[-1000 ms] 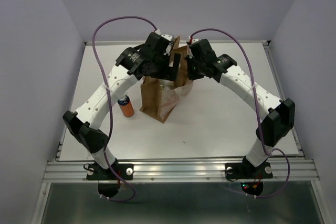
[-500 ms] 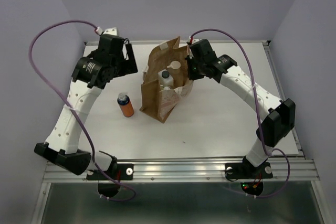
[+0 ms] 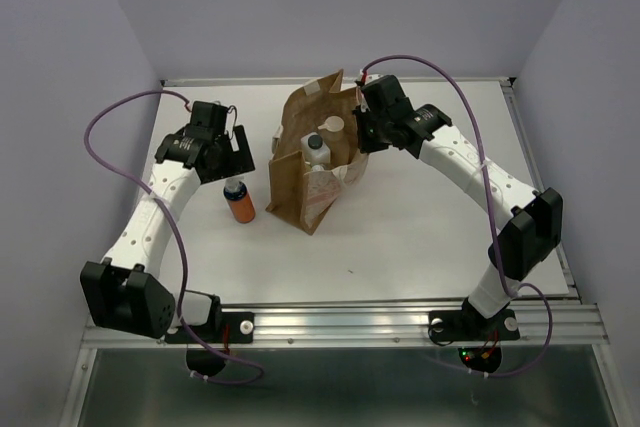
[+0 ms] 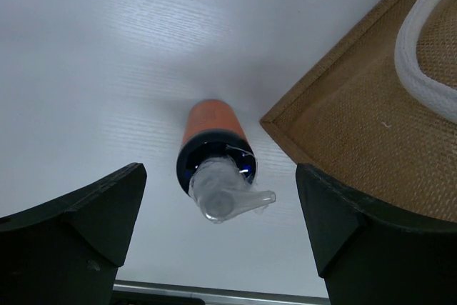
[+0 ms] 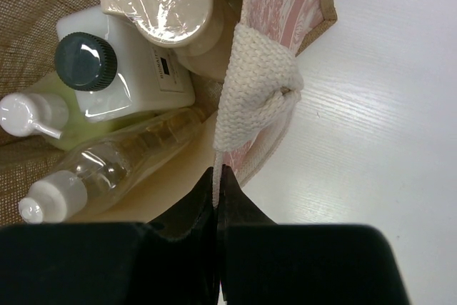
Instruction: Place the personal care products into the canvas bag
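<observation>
Left gripper (image 4: 220, 171), wide open over the bottle (image 4: 211, 123) beside the bag (image 4: 357, 119), should pinch its stiff, likely slick body.

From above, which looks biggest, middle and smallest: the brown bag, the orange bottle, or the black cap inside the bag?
1. canvas bag, by far the largest
2. orange bottle
3. black cap, clearly the smallest

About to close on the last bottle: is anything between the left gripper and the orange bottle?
Nothing visible. The left gripper is open above the upright orange bottle, a finger to each side. A corner of the canvas bag stands close beside the bottle and may brush one finger on the way down.
</observation>
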